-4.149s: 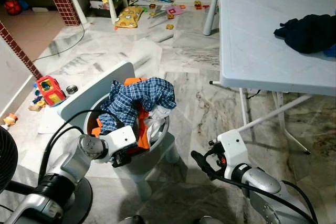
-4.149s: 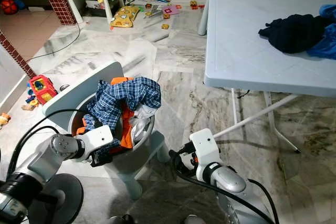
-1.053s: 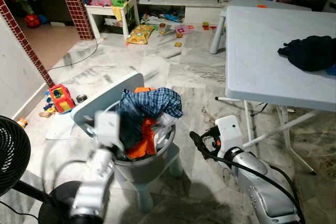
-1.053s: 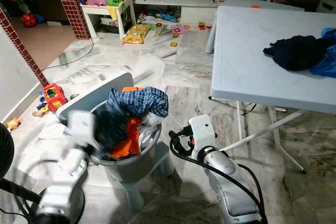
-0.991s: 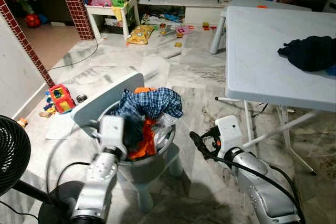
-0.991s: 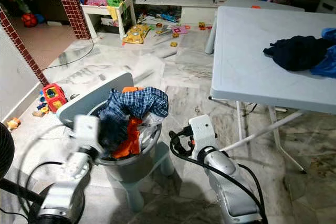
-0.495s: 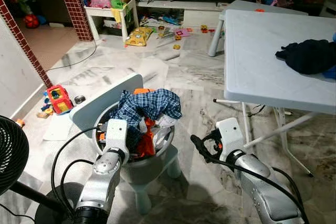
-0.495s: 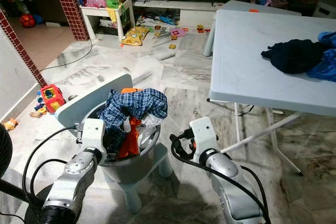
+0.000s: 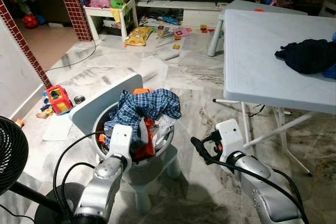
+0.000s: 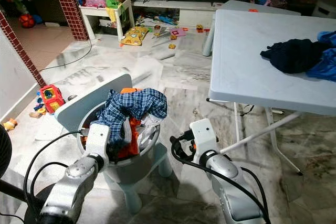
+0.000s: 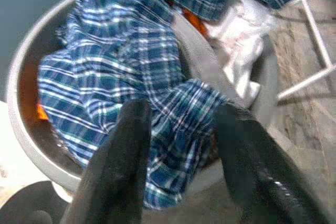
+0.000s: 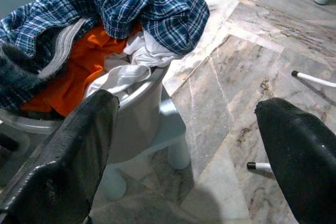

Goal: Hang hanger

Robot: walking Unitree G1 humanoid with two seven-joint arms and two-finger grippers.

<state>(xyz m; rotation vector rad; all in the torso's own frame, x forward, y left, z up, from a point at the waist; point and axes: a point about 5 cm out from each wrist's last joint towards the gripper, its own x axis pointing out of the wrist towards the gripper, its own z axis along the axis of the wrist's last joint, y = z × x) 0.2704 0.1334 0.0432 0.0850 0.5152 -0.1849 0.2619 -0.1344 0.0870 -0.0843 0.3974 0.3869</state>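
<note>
The left pincer point(image 11: 181, 145) hung over the near rim of the grey basin point(image 9: 167, 142), fingers spread with a fold of the blue plaid shirt point(image 9: 149, 104) between them, though I could not tell whether they touched it. The basin sat on a pale blue stool point(image 9: 102, 100), heaped with the shirt, an orange garment point(image 12: 79, 72) and white cloth point(image 12: 134, 59). The right pincer point(image 12: 189, 145) hovered beside the basin above the marble floor point(image 9: 194, 85), fingers wide apart and empty. I could make out no hanger. Dark clothes point(image 9: 310, 53) lay on the surface point(image 9: 262, 51).
</note>
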